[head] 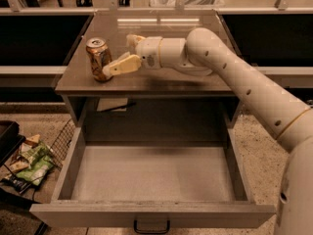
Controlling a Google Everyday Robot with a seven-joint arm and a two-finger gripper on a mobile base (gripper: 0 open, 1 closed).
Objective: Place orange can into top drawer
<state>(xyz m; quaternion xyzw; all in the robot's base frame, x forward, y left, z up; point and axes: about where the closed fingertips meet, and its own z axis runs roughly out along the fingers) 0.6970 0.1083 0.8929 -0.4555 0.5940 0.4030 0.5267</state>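
Orange can (99, 58) stands upright on the left part of the bench (205, 82), near the front edge. It's a metal cylinder, orange-gold with pale mottled print and a silver top with a pull tab; the label text isn't readable. Gripper (117, 54) is over the bench just right of the can and points left. Its jaws are spread and pinch nothing. The near finger (122, 65) is pale yellow, flat and tapered, and its tip sits against the can's lower right side, though I can't confirm actual contact. The far finger sits behind it and off to the right of the can. The arm (234, 77) is smooth off-white plastic, a rounded tube with a row of small dark holes and a thin yellow band near the right edge. The bench top is a matte brown-grey slab showing a strip of glare. The top drawer (156, 175) is pulled fully out below it, a shallow grey box with a bare pale floor and a dark loop handle (151, 225) centred on the front panel. A wire basket (66, 138) with crinkled snack bags (32, 159) sits on the floor to the left.
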